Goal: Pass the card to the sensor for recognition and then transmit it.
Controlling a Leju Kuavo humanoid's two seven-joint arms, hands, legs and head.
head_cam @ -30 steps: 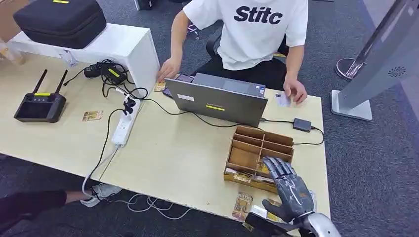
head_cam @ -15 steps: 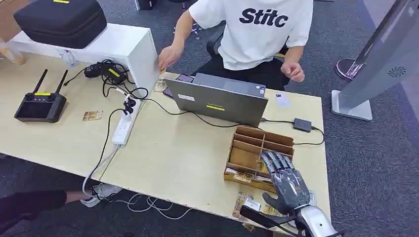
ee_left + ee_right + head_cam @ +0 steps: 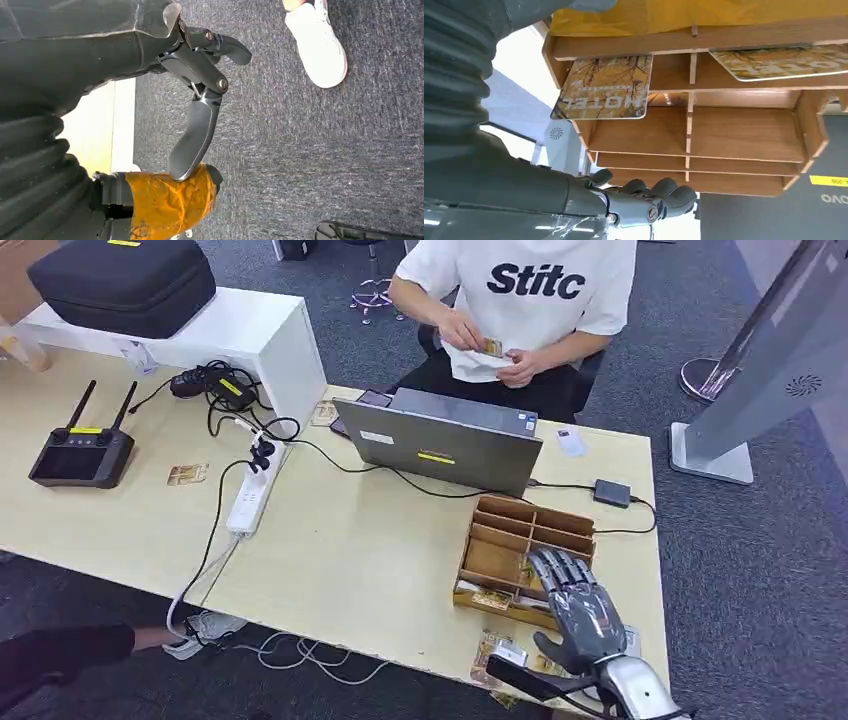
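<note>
My right hand [image 3: 578,612] hovers over the near right corner of the wooden card organizer [image 3: 515,540], fingers stretched out and holding nothing. In the right wrist view the fingers [image 3: 651,202] lie beside the organizer's [image 3: 744,135] compartments, where a yellow hotel card [image 3: 605,89] and a second card [image 3: 784,62] rest in the front slots. More hotel cards [image 3: 492,650] lie on the table edge by my wrist. The small black sensor box [image 3: 611,492] sits wired behind the organizer. My left hand [image 3: 197,107] hangs over the carpet, holding nothing.
A person in a white shirt sits behind the open laptop [image 3: 440,445], holding a card [image 3: 491,347] in both hands. A white card [image 3: 571,443] lies beside the laptop. A power strip [image 3: 250,500], cables, a remote controller [image 3: 80,452] and a loose card [image 3: 187,474] lie on the left.
The person's hands left the table and now hold a card at chest height. My right hand edged forward over the organizer a second ago and has since stayed still.
</note>
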